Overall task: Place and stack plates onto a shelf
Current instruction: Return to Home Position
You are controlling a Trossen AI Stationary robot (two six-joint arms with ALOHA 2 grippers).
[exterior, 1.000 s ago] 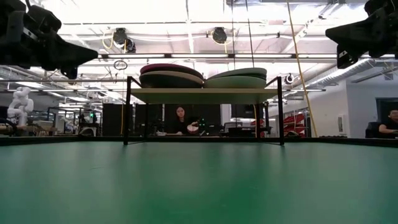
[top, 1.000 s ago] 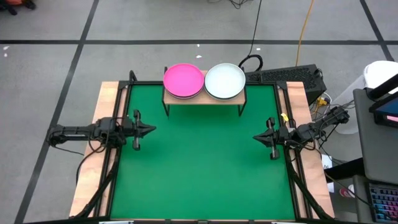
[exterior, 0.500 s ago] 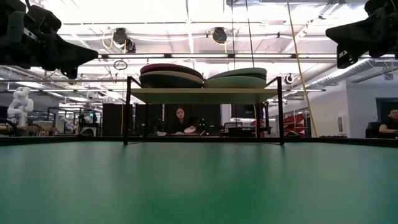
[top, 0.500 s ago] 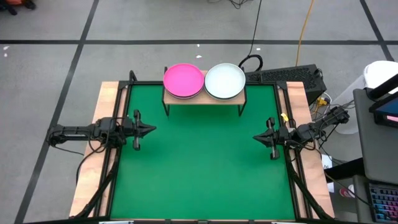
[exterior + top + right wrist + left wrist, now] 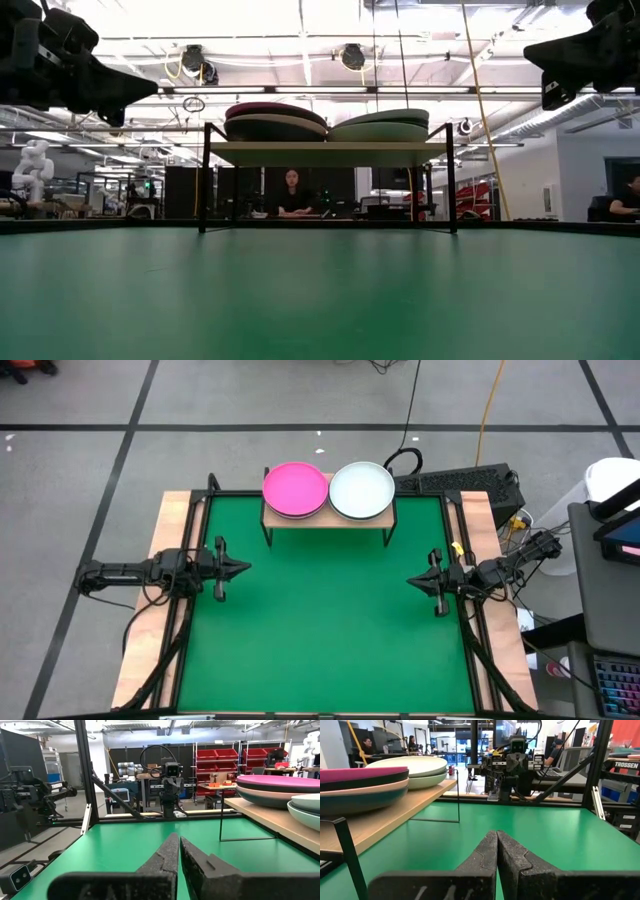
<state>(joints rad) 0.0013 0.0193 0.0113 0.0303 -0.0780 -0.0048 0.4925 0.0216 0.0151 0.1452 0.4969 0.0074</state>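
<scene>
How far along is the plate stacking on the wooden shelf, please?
Done: on the light-wood shelf, a magenta round plate tops one stack and a whitish round plate tops the other. In hand: nothing; the left gripper and right gripper are shut and empty at the sides of the green mat. Left: seemingly nothing; no plate shows off the shelf.

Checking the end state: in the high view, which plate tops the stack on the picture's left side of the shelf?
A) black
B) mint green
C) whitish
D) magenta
D: the magenta plate lies topmost at that end of the shelf, beside the whitish plate.
</scene>
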